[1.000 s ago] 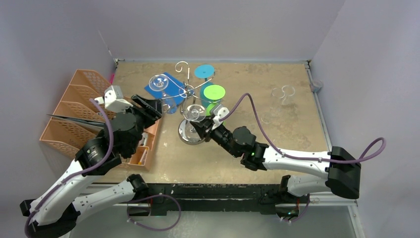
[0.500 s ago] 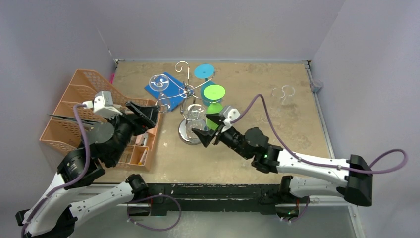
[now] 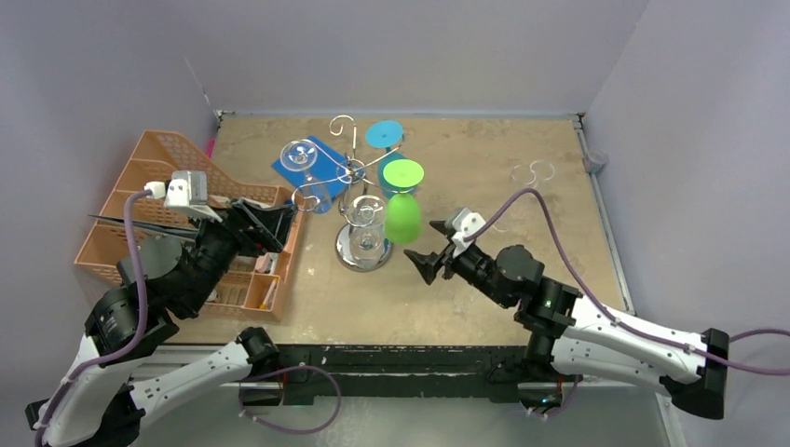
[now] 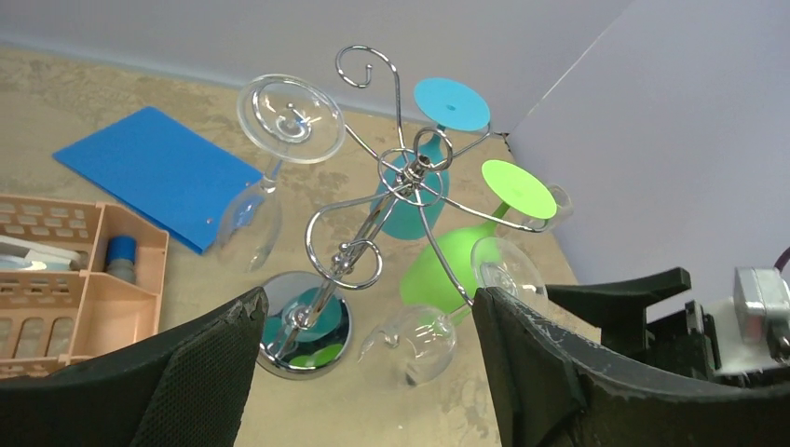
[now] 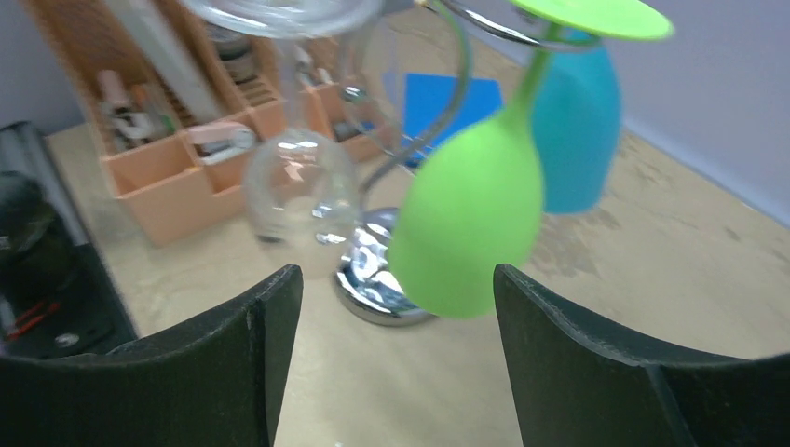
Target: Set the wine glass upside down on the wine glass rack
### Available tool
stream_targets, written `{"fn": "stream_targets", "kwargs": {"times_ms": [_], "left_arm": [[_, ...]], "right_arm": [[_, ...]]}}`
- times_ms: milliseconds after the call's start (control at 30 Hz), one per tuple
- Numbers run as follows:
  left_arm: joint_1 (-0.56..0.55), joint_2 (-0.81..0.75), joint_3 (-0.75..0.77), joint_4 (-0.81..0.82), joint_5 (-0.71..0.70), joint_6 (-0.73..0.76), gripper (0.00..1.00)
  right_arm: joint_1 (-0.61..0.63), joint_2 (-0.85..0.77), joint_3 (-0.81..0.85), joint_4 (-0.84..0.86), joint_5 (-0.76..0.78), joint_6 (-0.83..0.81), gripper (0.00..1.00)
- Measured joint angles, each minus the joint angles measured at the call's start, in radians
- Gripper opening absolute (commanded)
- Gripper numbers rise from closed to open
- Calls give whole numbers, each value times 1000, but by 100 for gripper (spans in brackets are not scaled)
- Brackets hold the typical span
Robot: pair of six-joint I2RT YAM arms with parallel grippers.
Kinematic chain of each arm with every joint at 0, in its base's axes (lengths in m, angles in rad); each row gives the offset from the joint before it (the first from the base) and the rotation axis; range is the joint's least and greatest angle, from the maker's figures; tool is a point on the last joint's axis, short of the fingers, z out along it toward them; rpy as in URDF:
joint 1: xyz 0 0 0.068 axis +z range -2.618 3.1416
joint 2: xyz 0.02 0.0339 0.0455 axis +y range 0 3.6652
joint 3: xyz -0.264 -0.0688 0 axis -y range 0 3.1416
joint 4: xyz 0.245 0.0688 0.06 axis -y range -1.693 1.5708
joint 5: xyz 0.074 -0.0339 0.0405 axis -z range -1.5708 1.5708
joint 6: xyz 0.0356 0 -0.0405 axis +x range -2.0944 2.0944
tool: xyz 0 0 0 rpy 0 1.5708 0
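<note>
The chrome wine glass rack (image 3: 352, 173) stands mid-table on its round base (image 3: 364, 250). A clear wine glass (image 3: 365, 213) hangs upside down from its near arm, free of both grippers; it also shows in the left wrist view (image 4: 416, 334) and the right wrist view (image 5: 299, 192). A green glass (image 3: 402, 218), a blue glass (image 3: 384, 134) and another clear glass (image 3: 301, 155) hang there too. My left gripper (image 3: 276, 223) is open and empty, left of the rack. My right gripper (image 3: 429, 266) is open and empty, near-right of the base.
An orange desk organizer (image 3: 140, 200) stands along the left edge, close under my left arm. A blue sheet (image 3: 321, 158) lies behind the rack. Clear glass pieces (image 3: 532, 172) lie at the far right. Walls close the table's back and sides.
My right gripper has let go of the clear glass at the rack and drawn back toward the near right. My left gripper has drawn back left, away from the rack.
</note>
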Motion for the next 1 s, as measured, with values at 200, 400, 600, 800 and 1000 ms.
{"fn": "stream_targets", "kwargs": {"times_ms": [200,400,600,800,1000], "left_arm": [[0,0,0,40,22,72,80],[0,-1,0,63,30,121,80],[0,0,0,87,29,150,80],[0,11,0,109,32,173,80],[0,50,0,119,58,190,84]], "right_arm": [[-192,-8,31,-163,99,91,79],[-398,68,175,-334,203,205,77],[-505,190,362,-479,283,251,69],[-679,334,586,-666,255,281,66],[-821,483,780,-856,137,296,56]]}}
